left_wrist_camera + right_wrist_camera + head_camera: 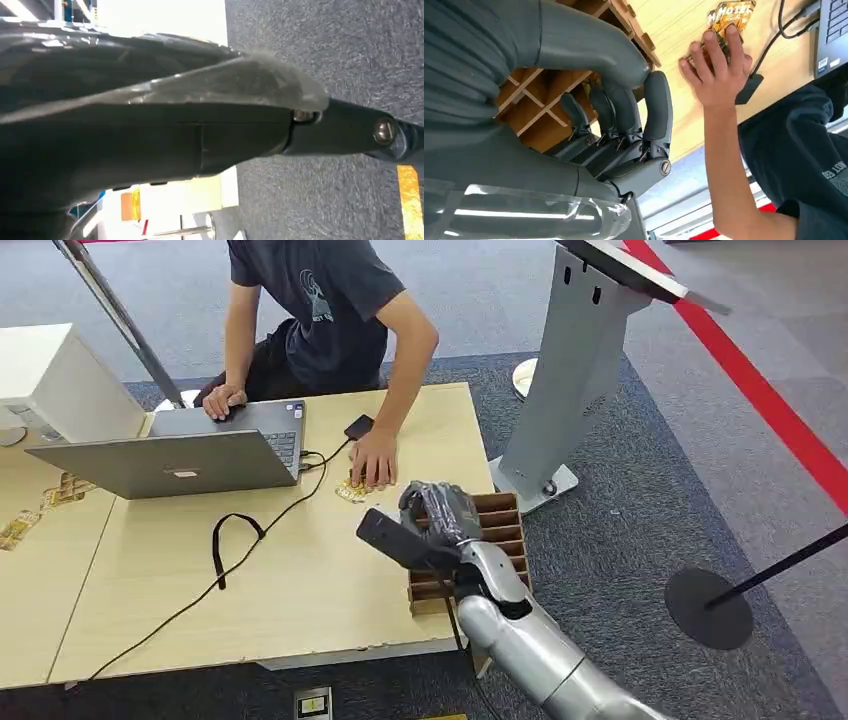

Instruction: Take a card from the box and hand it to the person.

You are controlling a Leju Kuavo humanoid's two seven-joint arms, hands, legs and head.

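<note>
A brown cardboard box [505, 515] with slotted compartments stands at the table's right edge. My right hand [440, 512] hovers over it, fingers curled down into the compartments [539, 100]. In the right wrist view the thumb and fingers [624, 115] are close together at a slot; whether they pinch a card is hidden. A printed card [350, 490] lies on the table just beyond the box, under the person's hand [375, 460], which presses on the card [729, 12]. My left hand [345, 130] hangs over the carpet as a dark blurred shape.
A grey laptop [180, 460] sits at the table's far left with a black cable [235, 540] looping across the wood. A black phone [359, 426] lies by the person's arm. A grey kiosk stand [570, 370] and a barrier post base [708, 608] stand on the carpet to the right.
</note>
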